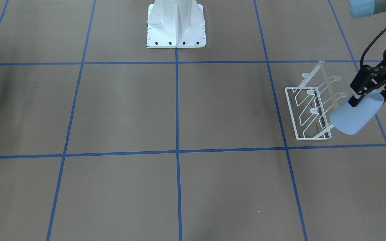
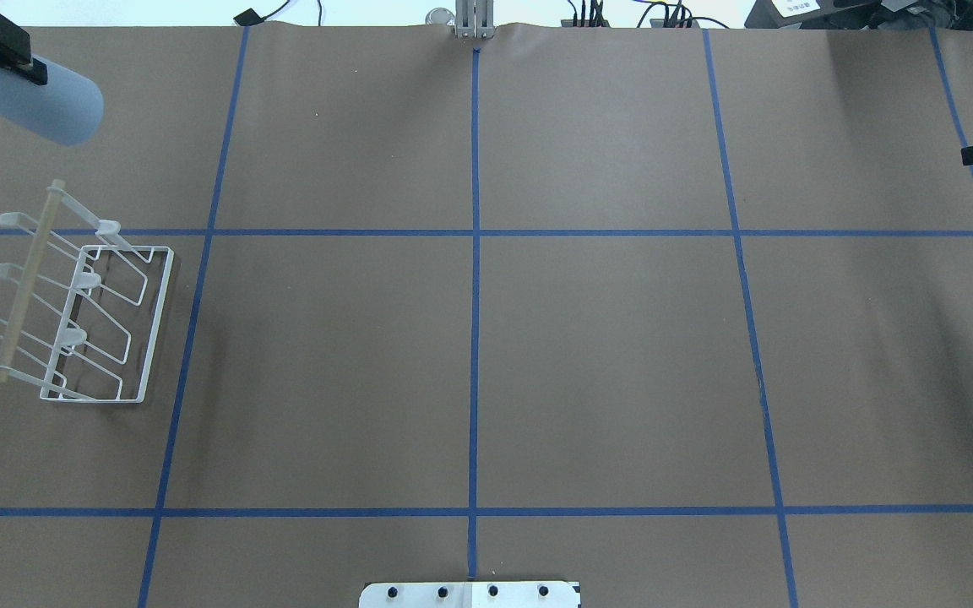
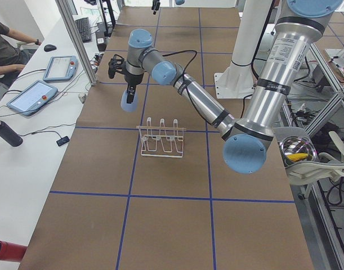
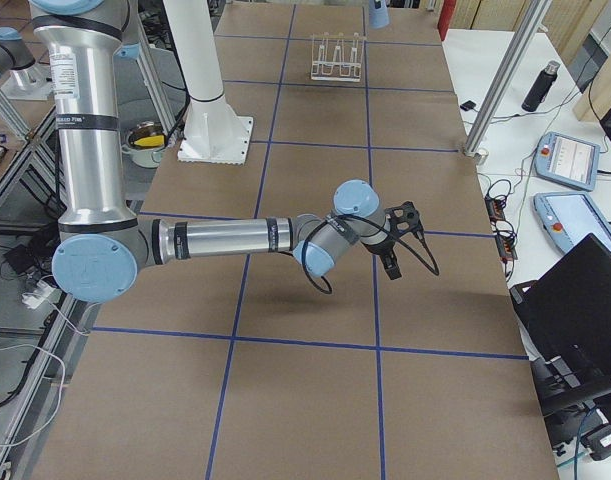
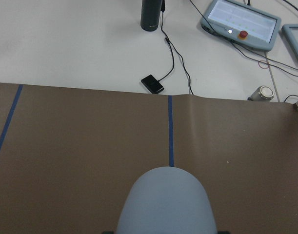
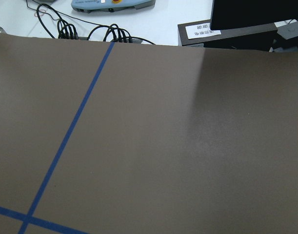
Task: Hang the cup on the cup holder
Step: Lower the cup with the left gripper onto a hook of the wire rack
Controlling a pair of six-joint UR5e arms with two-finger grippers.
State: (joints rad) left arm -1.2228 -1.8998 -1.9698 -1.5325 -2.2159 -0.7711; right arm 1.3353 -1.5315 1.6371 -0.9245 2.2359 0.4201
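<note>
Aloft near cup holder (image 1: 312,110) | left pincer (image 1: 369,97) clamped around cup (image 1: 355,117)

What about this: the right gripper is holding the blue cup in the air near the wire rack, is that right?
No, the left gripper holds it. The overhead view shows the left gripper shut on the blue cup in the air near the wire rack.
</note>
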